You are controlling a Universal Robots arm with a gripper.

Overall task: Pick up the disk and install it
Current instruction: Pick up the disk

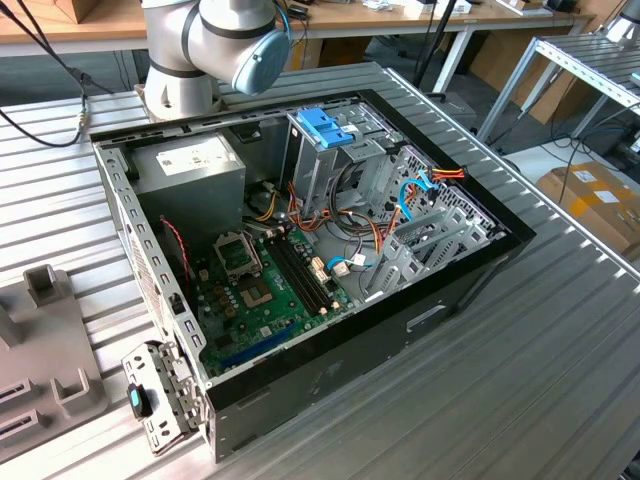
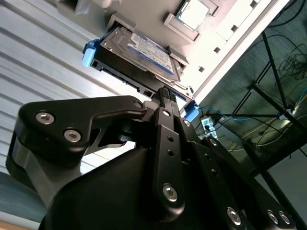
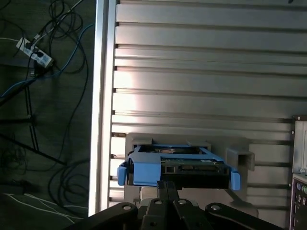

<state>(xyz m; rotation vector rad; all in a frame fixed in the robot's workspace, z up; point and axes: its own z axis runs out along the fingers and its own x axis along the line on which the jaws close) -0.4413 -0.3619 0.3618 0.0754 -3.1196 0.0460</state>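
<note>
Item: disk (image 3: 178, 167), silver-grey hard drive with a white, blue-banded label and blue plastic side rails (image 3: 146, 171). It sits in a pale grey holder (image 3: 240, 155) on the ribbed aluminium table (image 3: 201, 72), close to the table's edge, beyond which lies dark floor with loose cables and a power strip (image 3: 36, 55). In the second wrist view the disk (image 2: 144, 52) shows its label face, with a blue rail end (image 2: 88, 52) at each side.

Item: gripper (image 3: 168, 184), black, linked. The fingers (image 2: 166, 103) are drawn together with no gap showing between them. Their tips are at the disk's near edge in both wrist views; whether they touch it cannot be told. Gripper also in the second wrist view (image 2: 165, 93).

Item: computer case (image 1: 400, 330), black, side panel off, lying on the table (image 1: 530, 390). Inside are:
- a green motherboard (image 1: 260, 290)
- a grey power-supply box (image 1: 195, 170)
- a metal drive cage with a blue latch (image 1: 325, 128)
- orange, blue and white cables

The case's rear panel (image 3: 300, 158) stands just beside the holder, on the side away from the table's edge.

Item: arm base (image 1: 215, 35), grey with a blue cap, mounted at the table's far edge behind the case
</note>
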